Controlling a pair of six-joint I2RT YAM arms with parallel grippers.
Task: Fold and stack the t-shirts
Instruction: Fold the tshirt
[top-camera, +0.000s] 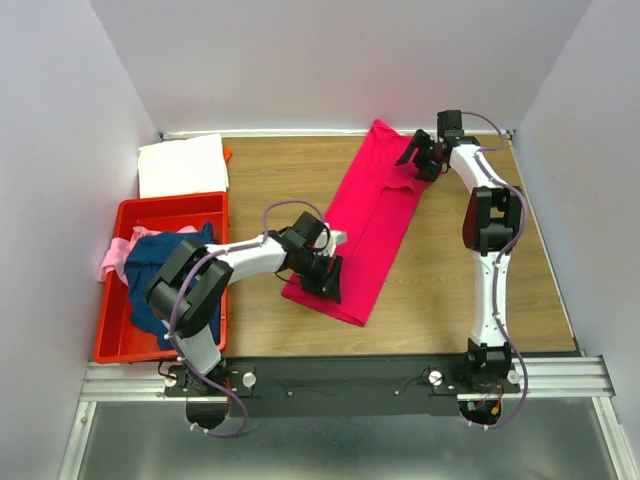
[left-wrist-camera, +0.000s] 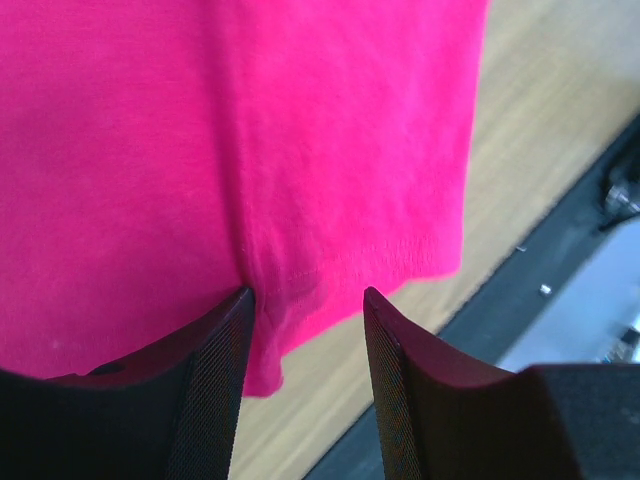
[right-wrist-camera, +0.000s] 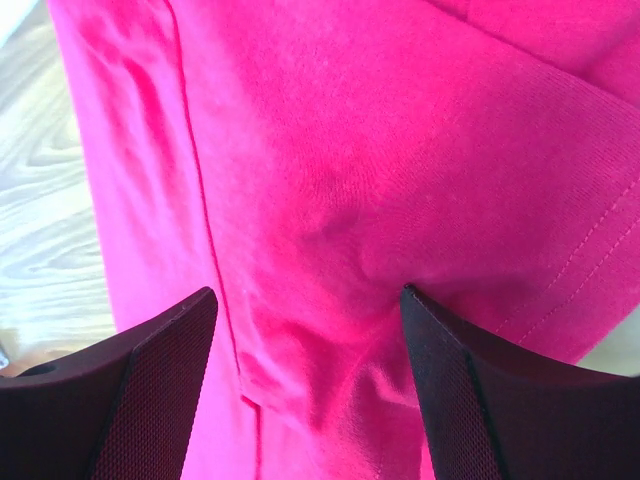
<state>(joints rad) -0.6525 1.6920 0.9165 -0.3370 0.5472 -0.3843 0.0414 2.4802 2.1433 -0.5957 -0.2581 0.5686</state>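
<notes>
Magenta t-shirt (top-camera: 370, 215) lies lengthwise between my grippers.
Left gripper (left-wrist-camera: 307, 300) over its near end, right gripper (right-wrist-camera: 307, 295) over its far end; both open, gripping nothing.

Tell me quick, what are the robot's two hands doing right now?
Left hand: open, fingers astride the magenta shirt's near hem, holding nothing.
Right hand: open, fingers down on the same shirt near its sleeve, holding nothing.
</notes>
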